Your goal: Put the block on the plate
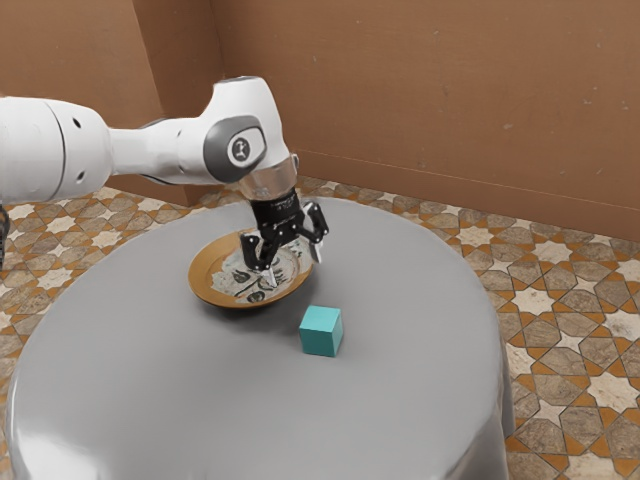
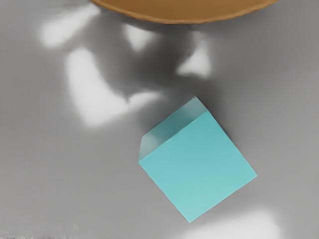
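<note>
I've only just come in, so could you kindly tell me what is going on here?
I'm to place the turquoise block on the plate. My gripper hangs open above the table, holding nothing. The block rests on the table near the plate, not yet on it.

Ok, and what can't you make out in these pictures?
Exterior view: part of the pattern on the plate, behind the claw.
Exterior view: the base of the arm, cut off by the left edge.
Wrist view: most of the plate, cut off by the picture's edge.
Both views: the underside of the block, hidden by the block itself.
</note>
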Motion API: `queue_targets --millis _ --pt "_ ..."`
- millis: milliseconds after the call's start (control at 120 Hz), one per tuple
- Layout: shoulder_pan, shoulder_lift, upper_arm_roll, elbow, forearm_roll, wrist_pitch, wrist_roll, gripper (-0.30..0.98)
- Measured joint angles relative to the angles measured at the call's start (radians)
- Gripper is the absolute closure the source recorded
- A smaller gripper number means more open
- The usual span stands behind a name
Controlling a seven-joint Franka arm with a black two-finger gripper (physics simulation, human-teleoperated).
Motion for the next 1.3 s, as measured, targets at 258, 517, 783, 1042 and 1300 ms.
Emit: queue_targets --millis 258,517,783,1042,1300 --pt "-0.222 0.070 0.234 -0.004 -0.041 0.068 -0.190 0.00" --pt "-0.294 0.119 0.299 -0.007 -0.086 0.087 -0.314 0.00" --pt "-0.346 0.160 0.346 -0.006 -0.122 0.093 -0.395 0.00" --pt "-0.367 0.178 0.375 0.018 -0.143 0.112 -0.447 0.00" --pt "-0.367 0.217 0.376 0.019 -0.157 0.131 -0.480 0.00"
